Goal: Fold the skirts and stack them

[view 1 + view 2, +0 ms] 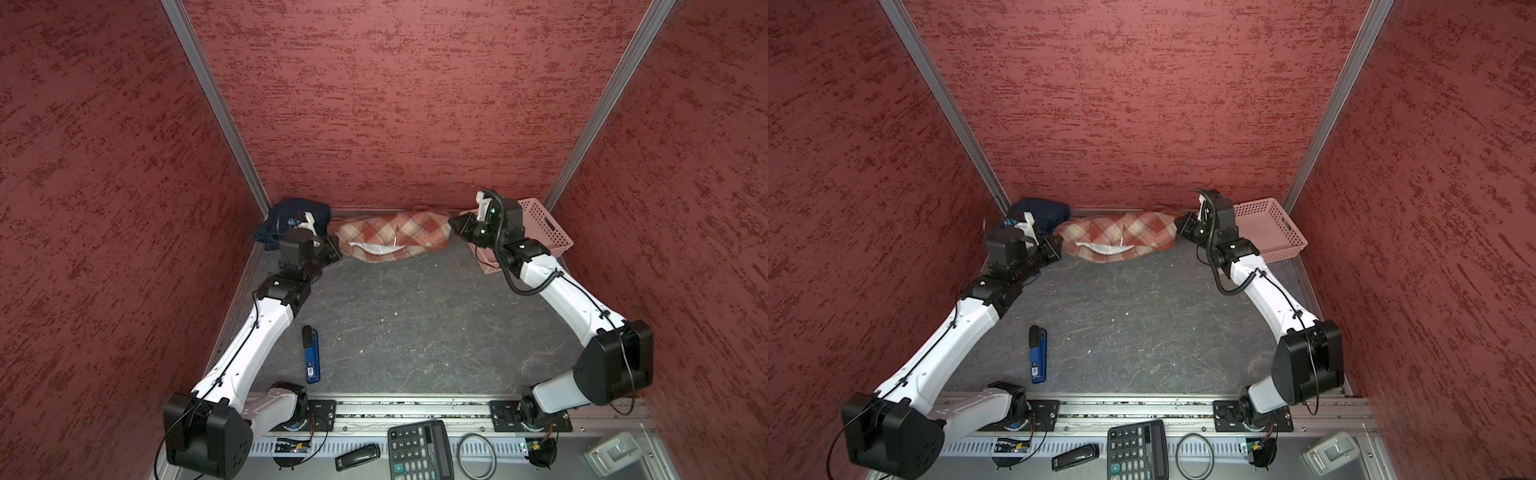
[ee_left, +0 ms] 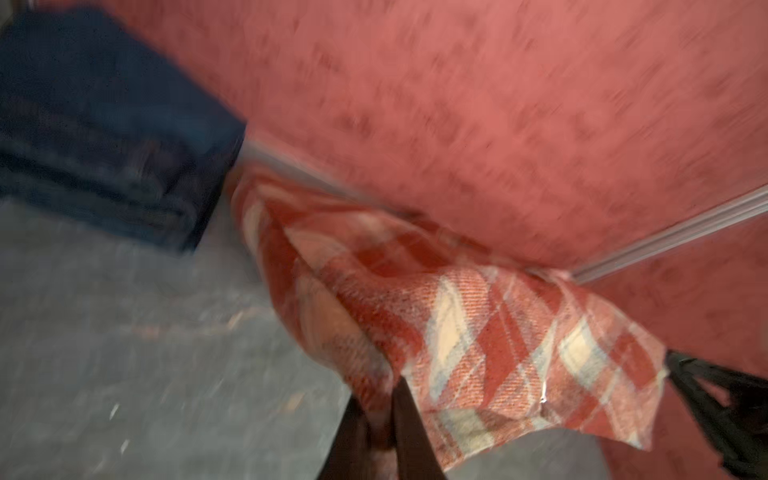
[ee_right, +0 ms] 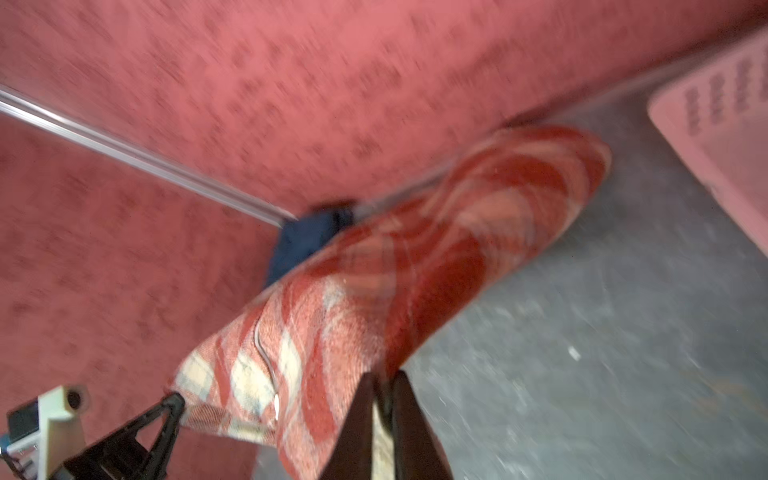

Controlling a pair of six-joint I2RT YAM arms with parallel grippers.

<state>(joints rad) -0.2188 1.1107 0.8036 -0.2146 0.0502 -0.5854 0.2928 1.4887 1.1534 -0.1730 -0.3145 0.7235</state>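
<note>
Two arms stretch forward from their bases at the near edge and bend inward, so that each one meets one end of the plaid skirt [image 1: 395,235]. The left gripper [image 1: 332,246] is raised at the skirt's left end. The right gripper [image 1: 456,223] is at the right end and points toward the left.

Both wrist views are blurred. In the left one the fingers [image 2: 405,424] are nearly shut with bunched plaid cloth pinched between them. The right one shows the same, its fingers [image 3: 137,432] also nearly shut. Both claws therefore look nearly closed and clamped on the cloth.

The plaid skirt is held up in the air between the two grippers near the back wall, and a strip of white lining [image 1: 376,248] shows on its near side. Just beside it, in the far left corner, is a folded pile of dark blue denim skirts [image 1: 299,214], partly hidden by the left wrist.

A pink basket [image 1: 548,232] stands in the far right corner behind the right arm. The table [image 1: 415,324] is dark grey with pale veins, and red textured walls [image 1: 395,104] close three sides. A blue stick-shaped device [image 1: 311,357] lies near the left arm. A calculator [image 1: 419,451] rests on the metal shelf at the near edge.
</note>
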